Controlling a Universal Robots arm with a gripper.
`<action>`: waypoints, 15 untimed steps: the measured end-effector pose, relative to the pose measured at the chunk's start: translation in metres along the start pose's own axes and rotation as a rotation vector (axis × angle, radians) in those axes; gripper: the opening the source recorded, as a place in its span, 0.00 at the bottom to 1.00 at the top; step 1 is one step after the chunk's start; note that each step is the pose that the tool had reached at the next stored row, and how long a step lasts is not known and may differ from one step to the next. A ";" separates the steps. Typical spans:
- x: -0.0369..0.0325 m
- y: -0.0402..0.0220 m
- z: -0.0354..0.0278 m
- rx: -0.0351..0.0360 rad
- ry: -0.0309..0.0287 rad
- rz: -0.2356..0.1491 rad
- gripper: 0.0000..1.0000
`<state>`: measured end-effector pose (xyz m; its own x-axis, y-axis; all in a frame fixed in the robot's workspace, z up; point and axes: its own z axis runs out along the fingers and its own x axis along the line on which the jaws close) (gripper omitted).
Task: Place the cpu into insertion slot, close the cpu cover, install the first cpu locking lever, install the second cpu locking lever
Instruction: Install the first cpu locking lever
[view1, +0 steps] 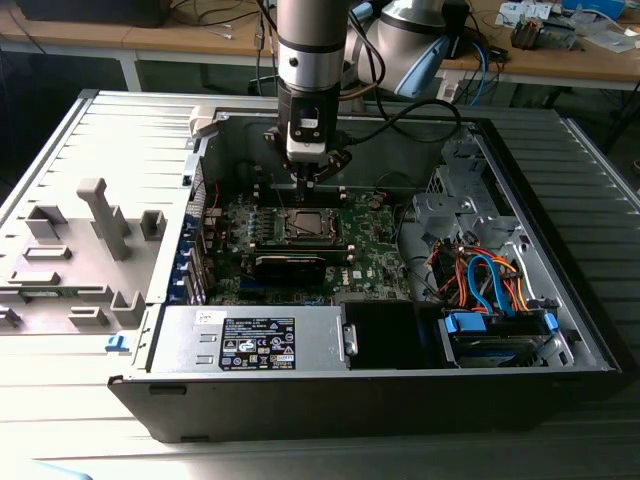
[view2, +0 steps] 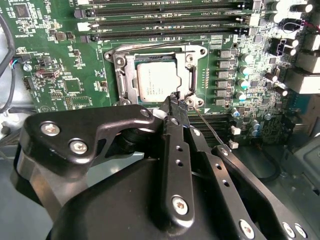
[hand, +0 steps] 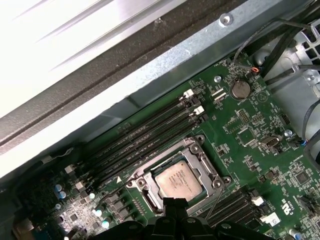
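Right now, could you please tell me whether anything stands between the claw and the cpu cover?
Nothing visible does. In the second wrist view the claw hangs right at the edge of the cpu cover, which lies flat around the cpu; whether they touch I cannot tell.

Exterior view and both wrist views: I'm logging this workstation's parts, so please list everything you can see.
cpu: one, silver-grey, in the insertion slot
cpu cover: one, silver, down around the cpu
circuit board: one, green, inside the case
memory slots: several, black, beside the slot
coin cell: one, silver, on the board
computer case: one, grey and black, open on top
power supply: one, silver, inside the case
cables: several, orange and blue, exterior view's right
gripper: one, black, over the slot's edge
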<state>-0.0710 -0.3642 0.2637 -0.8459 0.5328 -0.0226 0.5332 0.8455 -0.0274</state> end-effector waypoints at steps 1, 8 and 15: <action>0.0000 0.0000 0.0000 -0.0001 -0.0001 -0.003 0.11; 0.0000 0.0000 0.0000 -0.0003 -0.0005 -0.015 0.11; 0.0000 0.0000 0.0000 -0.0007 -0.0008 -0.029 0.11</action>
<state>-0.0710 -0.3642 0.2637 -0.8611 0.5080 -0.0226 0.5085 0.8606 -0.0273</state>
